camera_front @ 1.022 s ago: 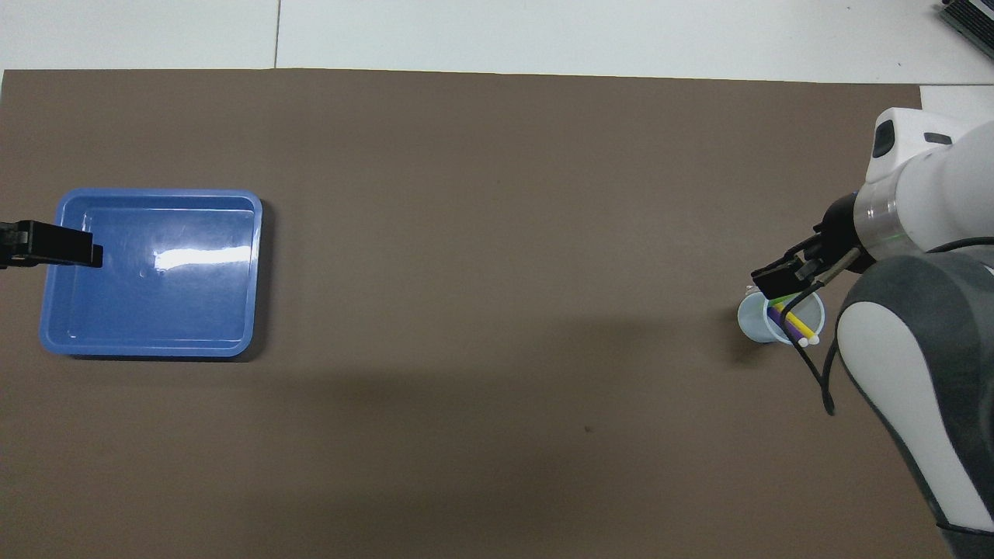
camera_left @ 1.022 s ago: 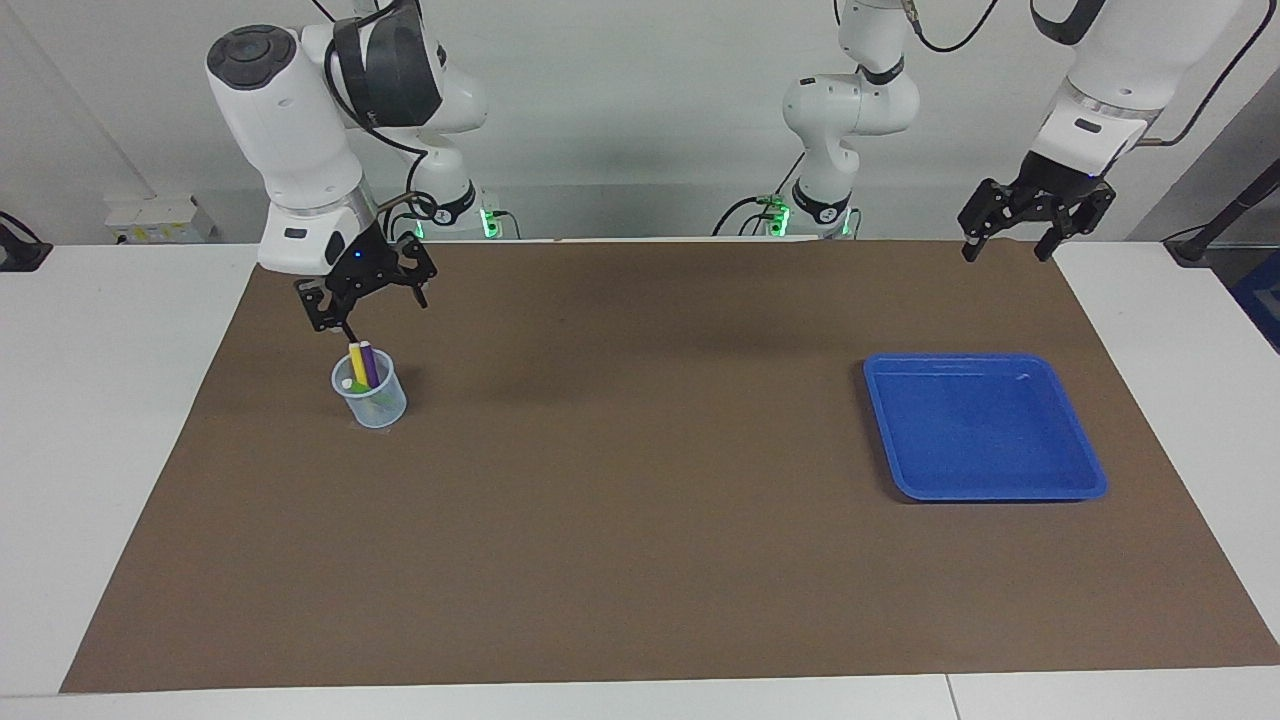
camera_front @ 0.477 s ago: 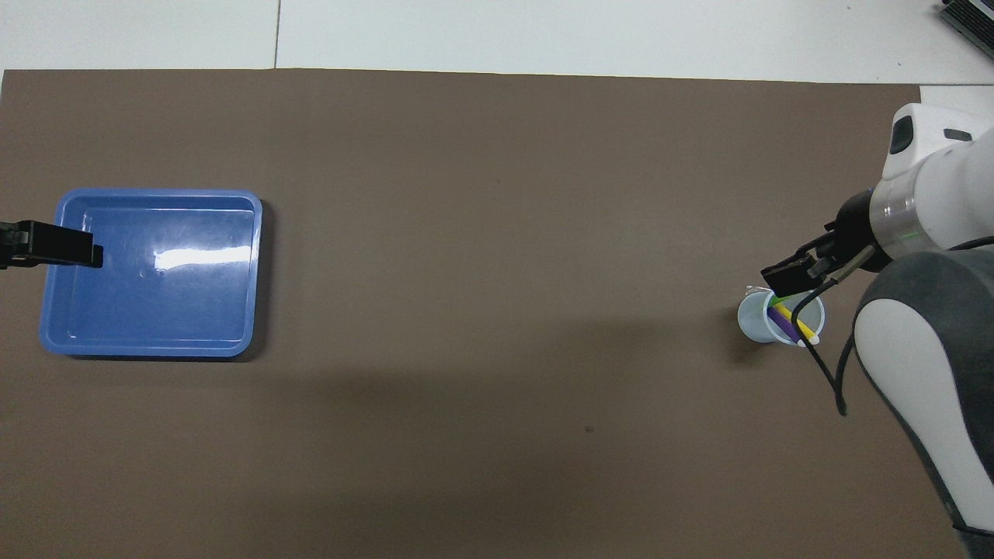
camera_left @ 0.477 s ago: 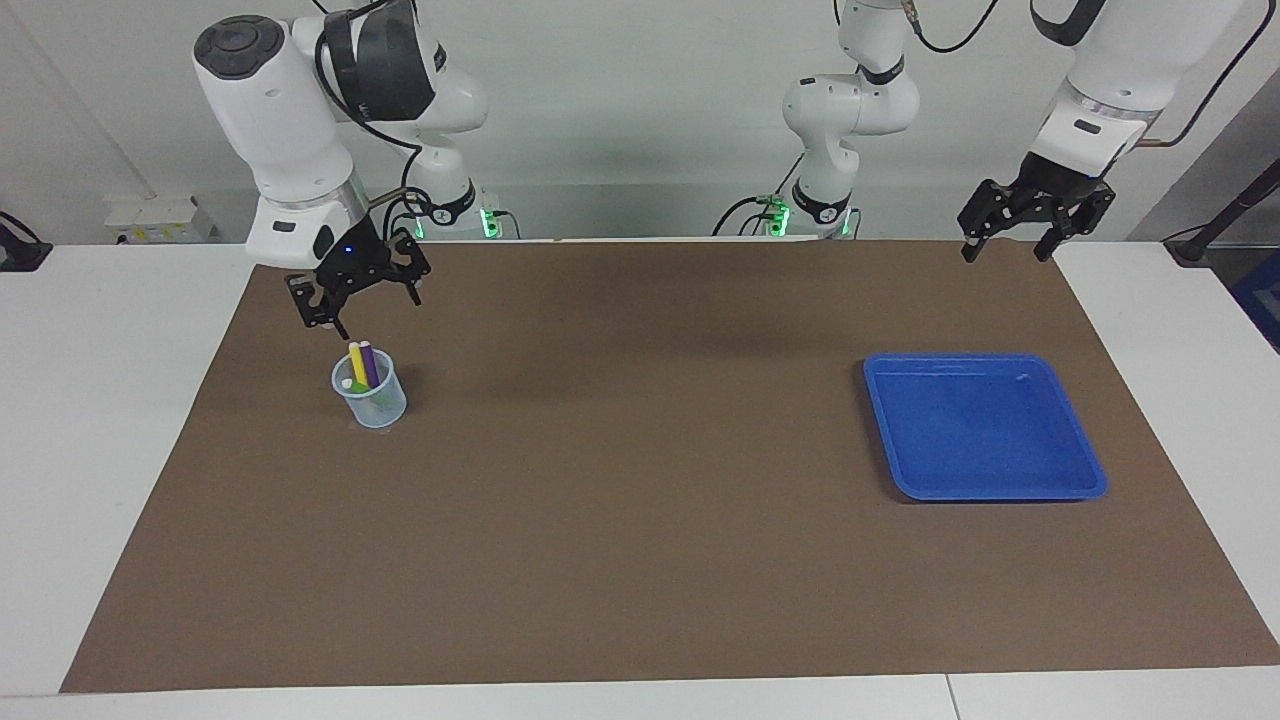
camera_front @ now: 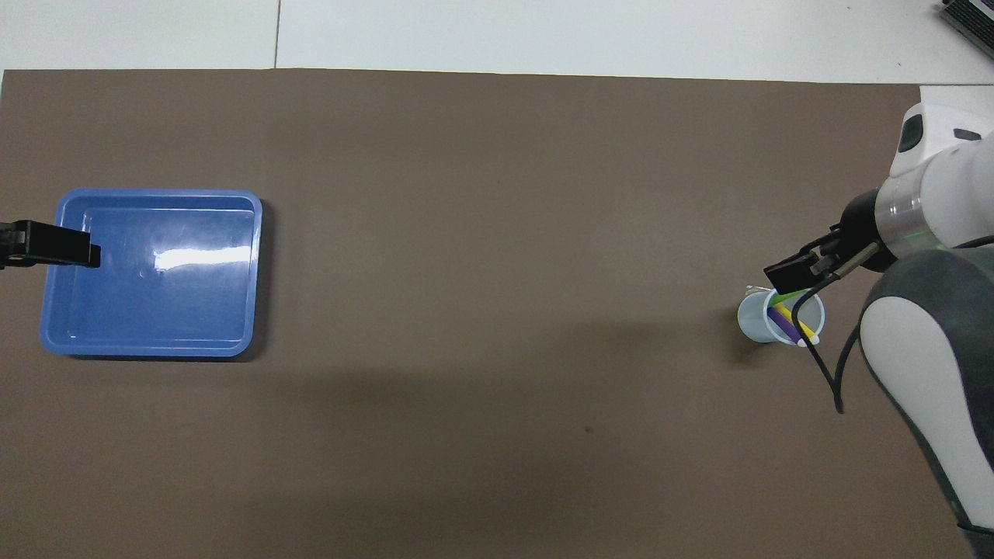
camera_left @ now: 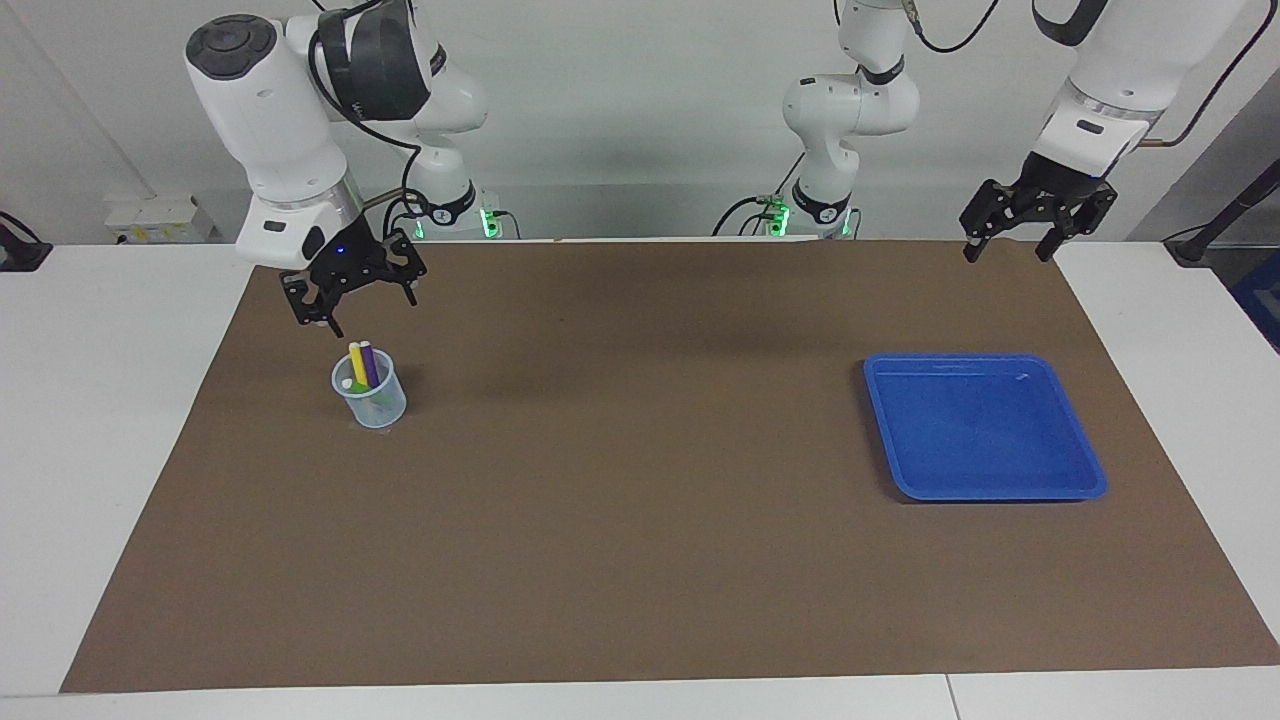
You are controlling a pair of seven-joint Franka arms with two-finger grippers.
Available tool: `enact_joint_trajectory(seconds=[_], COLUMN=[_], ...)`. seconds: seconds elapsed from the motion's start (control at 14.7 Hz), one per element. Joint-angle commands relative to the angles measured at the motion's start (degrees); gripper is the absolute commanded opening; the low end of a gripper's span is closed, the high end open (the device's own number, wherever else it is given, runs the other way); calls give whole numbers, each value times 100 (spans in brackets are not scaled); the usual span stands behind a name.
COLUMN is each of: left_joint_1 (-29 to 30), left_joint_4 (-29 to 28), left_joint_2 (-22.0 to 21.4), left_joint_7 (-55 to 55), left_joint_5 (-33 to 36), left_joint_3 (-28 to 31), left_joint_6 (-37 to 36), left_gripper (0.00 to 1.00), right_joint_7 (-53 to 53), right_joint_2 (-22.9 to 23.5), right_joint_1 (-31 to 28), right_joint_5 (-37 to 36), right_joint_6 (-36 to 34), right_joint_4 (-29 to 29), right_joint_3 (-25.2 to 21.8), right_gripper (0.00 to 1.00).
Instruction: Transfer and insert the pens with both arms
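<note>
Standing in a clear cup (camera_left: 369, 397), the yellow pen (camera_left: 357, 364), purple pen (camera_left: 369, 364) and green pen (camera_left: 356, 386) lean together below the right hand (camera_left: 352, 294), empty with fingers spread. The left hand (camera_left: 1035, 215) waits spread and empty over the desk (camera_left: 640, 520) edge near the blue tray (camera_left: 983, 427).

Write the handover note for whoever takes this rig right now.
Right gripper: open, holding nothing, in the air above the cup.
Left gripper: open, holding nothing, waiting in the air at its own end of the table, near the blue tray.
Pens: yellow pen, purple pen and green pen all stand in the cup.
Done: all three inserted; the tray holds nothing.
Left: no pen remains on the table.
</note>
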Motion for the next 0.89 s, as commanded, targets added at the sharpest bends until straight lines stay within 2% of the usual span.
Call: enact_joint_trajectory(seconds=[0.0,0.41,0.61,0.82], left_joint_1=[-49,-58,-57,-49], left_joint_4=[-67,-67,-67,-67], left_joint_2=[-53,-53,-44,-44], left_joint_7=[10,2,2,2], left_joint_5=[124,124,133,133], left_joint_3=[65,74,74,74], left_joint_6=[70,70,70,70], left_gripper=[100,100,100,100], right_joint_7=[155,340,401,700], right_joint_2=[-5,30,82,100], right_joint_1=[-97,-220,-229,-220], right_joint_5=[42,51,-2,-2], right_joint_6=[-47,-187,-730,-803], right_joint_4=[64,142,615,670], right_joint_3=[31,13,-75,-214], right_gripper=[100,100,100,100])
